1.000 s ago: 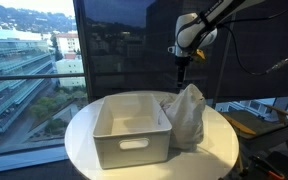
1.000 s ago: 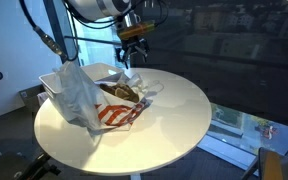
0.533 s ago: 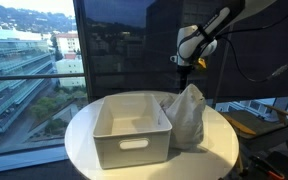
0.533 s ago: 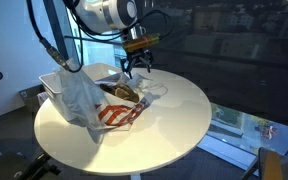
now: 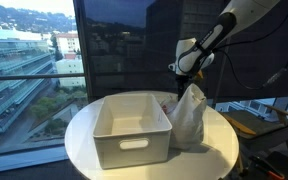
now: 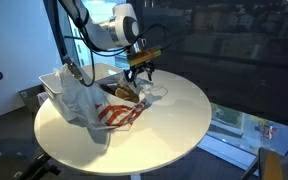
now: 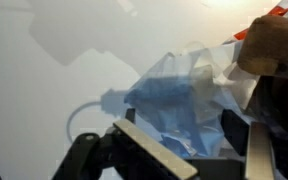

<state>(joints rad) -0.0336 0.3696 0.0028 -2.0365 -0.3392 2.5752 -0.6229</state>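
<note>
Your gripper hangs low with its fingers spread wide over the crumpled clear plastic. The plastic lies on the round white table, just beside the red-and-white bag. Whether the tips touch it, you cannot tell. The grey bag and the white bin crowd one side, while bare tabletop runs out to the rim on the other. Dark windows stand close behind the table.
</note>
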